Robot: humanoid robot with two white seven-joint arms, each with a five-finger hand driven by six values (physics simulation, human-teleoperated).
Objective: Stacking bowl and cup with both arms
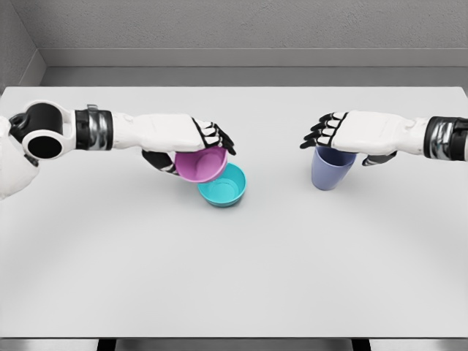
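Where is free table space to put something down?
The wide front of the table is bare, as is the strip between the teal bowl and the blue cup. It is crowded at the left hand holding the pink bowl.

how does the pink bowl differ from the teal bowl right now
The pink bowl is held in the left hand, tilted, overlapping the teal bowl's rim; the teal bowl sits upright on the table, ungrasped. Both are round, open bowls of similar size.
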